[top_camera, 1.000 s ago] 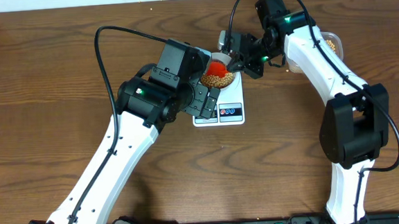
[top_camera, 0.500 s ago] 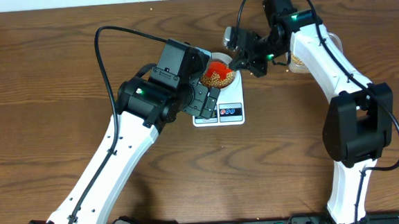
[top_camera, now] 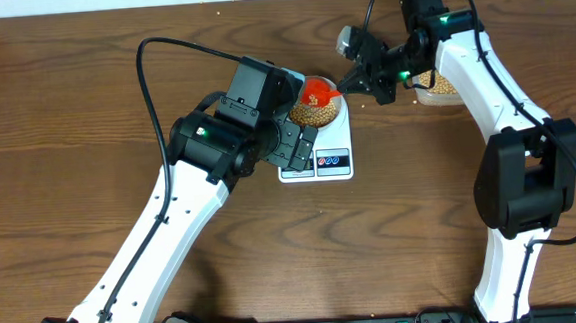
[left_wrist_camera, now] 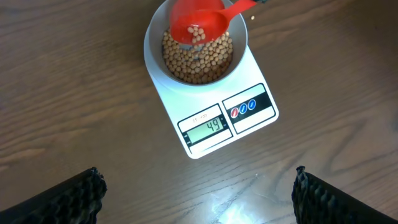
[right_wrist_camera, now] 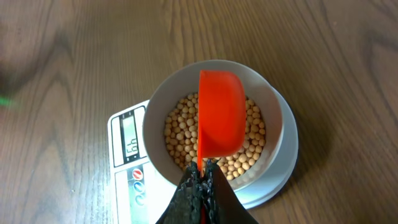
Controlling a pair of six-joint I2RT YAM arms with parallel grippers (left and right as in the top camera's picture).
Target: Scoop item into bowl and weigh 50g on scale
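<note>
The scale [left_wrist_camera: 212, 99] sits on the wooden tabletop [left_wrist_camera: 62, 93]. The bowl [left_wrist_camera: 154, 43] stands on the scale's platform, at the end away from the display [left_wrist_camera: 205, 127], which reads 49. The beans [left_wrist_camera: 208, 62] lie heaped inside the bowl. A red scoop [left_wrist_camera: 198, 22] hangs over the bowl, above the scale, with a few beans left in its cup. The right fingers [right_wrist_camera: 186, 199] are pressed together on the scoop's thin handle, pinching it. The left fingers [left_wrist_camera: 68, 202] are spread wide and hold nothing, hovering over the tabletop off the scale's display end. A clear tub [top_camera: 444, 84] with more beans lies to the side of the scale, mostly hidden behind the right arm.
</note>
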